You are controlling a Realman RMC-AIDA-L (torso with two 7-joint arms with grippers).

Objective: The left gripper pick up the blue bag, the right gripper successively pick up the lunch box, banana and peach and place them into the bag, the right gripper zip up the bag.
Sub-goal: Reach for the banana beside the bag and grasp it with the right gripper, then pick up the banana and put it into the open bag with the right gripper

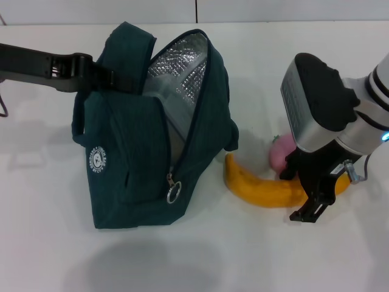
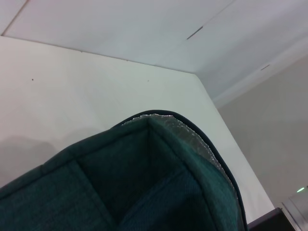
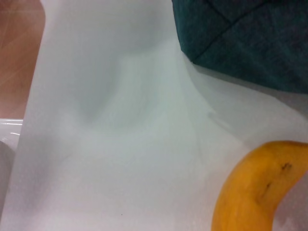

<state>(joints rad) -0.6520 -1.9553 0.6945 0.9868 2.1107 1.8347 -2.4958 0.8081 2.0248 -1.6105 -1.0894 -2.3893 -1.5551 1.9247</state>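
Here, in the head view, the large dark teal-blue fabric bag (image 1: pixel 130 152) is standing on the white table (image 1: pixel 55 255) left of centre, its zipper undone and its mouth gaping toward the upper middle of the frame, exposing the silver foil lining (image 1: pixel 179 73). A metal ring-pull (image 1: pixel 174 193) is hanging at the lower end of the zipper, and a small white round logo (image 1: pixel 97 160) is showing on the near side panel. The left gripper (image 1: pixel 100 74) is reaching in from the upper left of the frame and meeting the bag's padded handle at its top edge; whether it is clenched on the fabric cannot be told from here. The left wrist view is showing only the bag's rim and lining against the table.

The long curved yellow-orange banana (image 1: pixel 264 190) is lying on the table just right of the bag's base. The right gripper (image 1: pixel 316 198) is sitting low over the banana's right end at the lower right of the frame, one finger on each side of the fruit, its jaws open. The round pink peach (image 1: pixel 281 153) is resting just behind the banana, partly hidden by the right arm. In the right wrist view, the banana's end is filling the lower right corner, with a corner of the bag in the upper right.
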